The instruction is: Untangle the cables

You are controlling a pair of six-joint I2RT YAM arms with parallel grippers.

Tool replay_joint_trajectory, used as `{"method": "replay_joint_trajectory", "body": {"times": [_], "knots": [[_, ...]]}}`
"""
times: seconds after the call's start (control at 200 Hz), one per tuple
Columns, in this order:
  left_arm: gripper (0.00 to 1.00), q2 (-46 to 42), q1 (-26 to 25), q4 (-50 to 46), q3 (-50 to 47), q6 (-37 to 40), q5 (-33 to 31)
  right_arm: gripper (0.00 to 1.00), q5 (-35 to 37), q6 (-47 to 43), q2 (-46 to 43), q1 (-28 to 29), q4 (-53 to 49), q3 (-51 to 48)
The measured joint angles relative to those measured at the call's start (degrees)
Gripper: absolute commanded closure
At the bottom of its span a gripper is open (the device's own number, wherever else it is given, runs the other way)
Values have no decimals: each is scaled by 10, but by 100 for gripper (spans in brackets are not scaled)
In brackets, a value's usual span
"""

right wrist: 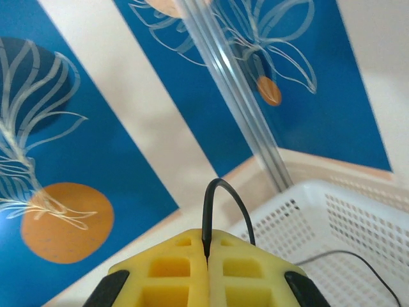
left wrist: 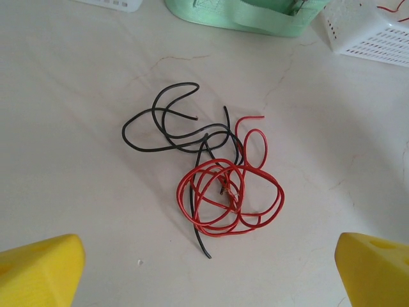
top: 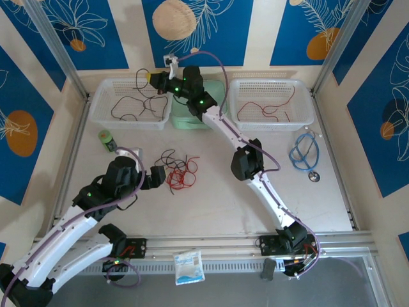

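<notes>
The right gripper (right wrist: 206,252) is clamped on a black cable (right wrist: 220,192) over the far edge of the left basket (top: 102,110). It should sink well inside the rim before letting go. The left gripper (left wrist: 208,268) hangs wide open near the red-and-black tangle (left wrist: 227,192) on the table (left wrist: 77,160).

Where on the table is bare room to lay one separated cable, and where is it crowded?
Bare tabletop lies between the tangled cables, the right arm and the front rail. Another free patch: nearer than the light-blue cable, right of that arm. Crowded: the back row of baskets, and around the tangle by the left gripper.
</notes>
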Motion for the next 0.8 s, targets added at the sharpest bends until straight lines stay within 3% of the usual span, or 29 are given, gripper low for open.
{"method": "replay_joint_trajectory", "body": {"times": [0.27,0.6,0.8], "knots": [[0,3,0,1,0,0,-8,100,35,-29,7,-8,-9,-4],[0,11,0,2,0,0,-8,100,121,-137,21,37,-87,-9],[0,11,0,2,0,-1,-8,47,164,-176,50,46,-133,-9]]}}
